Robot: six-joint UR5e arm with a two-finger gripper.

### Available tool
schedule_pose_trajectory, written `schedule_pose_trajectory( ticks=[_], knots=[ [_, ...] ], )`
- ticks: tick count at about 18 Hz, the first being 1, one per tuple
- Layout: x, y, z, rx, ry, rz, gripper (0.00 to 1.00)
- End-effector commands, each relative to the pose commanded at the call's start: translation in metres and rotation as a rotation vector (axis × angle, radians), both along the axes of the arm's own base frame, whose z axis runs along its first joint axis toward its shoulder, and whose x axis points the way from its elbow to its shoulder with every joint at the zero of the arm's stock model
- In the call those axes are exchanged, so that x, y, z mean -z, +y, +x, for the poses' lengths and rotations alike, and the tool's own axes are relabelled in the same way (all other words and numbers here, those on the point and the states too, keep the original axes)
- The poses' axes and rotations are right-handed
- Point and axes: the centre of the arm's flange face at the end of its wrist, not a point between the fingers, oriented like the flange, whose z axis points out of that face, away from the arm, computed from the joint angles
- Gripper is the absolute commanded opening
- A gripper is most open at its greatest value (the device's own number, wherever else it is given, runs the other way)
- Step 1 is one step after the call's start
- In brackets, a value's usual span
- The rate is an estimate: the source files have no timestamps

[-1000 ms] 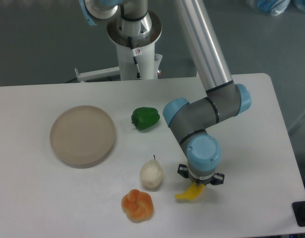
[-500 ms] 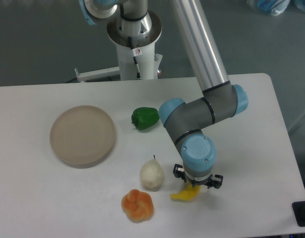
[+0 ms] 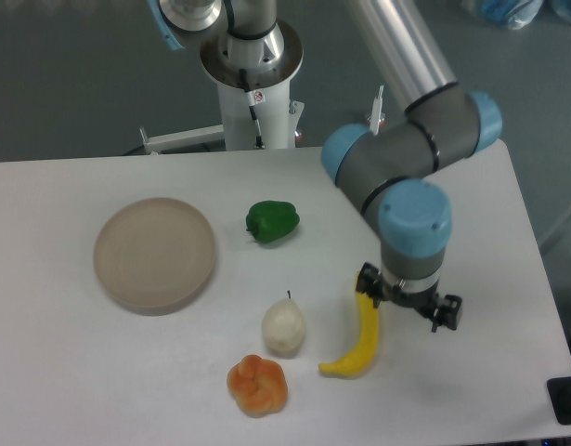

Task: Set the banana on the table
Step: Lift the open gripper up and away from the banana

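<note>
**Banana lies on the table beside the gripper**

Fixed camera: the banana [image 3: 359,336] lies flat on the table [image 3: 71,372], toward the near edge and right of centre. Its upper end sits just under the left side of the gripper [image 3: 408,304], which hangs below the arm's blue-capped wrist; from there the fruit curves down and to the left, ending in a tip that points toward the pear. The gripper body is seen from above, and its fingers show below the wrist, spread wide open, and they do not touch the banana's upper end.

Around it: a pale pear [image 3: 284,326] stands just left of the banana, apart from it. An orange lobed fruit [image 3: 258,385] rests near the front edge, below and left of the pear. A green pepper [image 3: 272,221] sits farther back, near the middle of the table, and a round beige plate [image 3: 155,253] lies well to the left. None of these touches the banana.

The banana is slim, glossy and bright yellow, gently curved, clearly longer than the pear.
</note>
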Motion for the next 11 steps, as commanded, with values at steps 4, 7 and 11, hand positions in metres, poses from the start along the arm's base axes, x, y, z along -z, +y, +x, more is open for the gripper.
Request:
schedule_pose_trajectory(
  ticks=[4, 7, 11],
  knots=[
    [-0.004, -0.016, -0.012, 0.035, -0.039, 0.005, 1.00],
    [-0.001, -0.023, -0.018, 0.082, -0.032, -0.012, 1.00],
    [0.002, -0.023, -0.018, 0.082, -0.035, -0.014, 1.00]
  ],
)
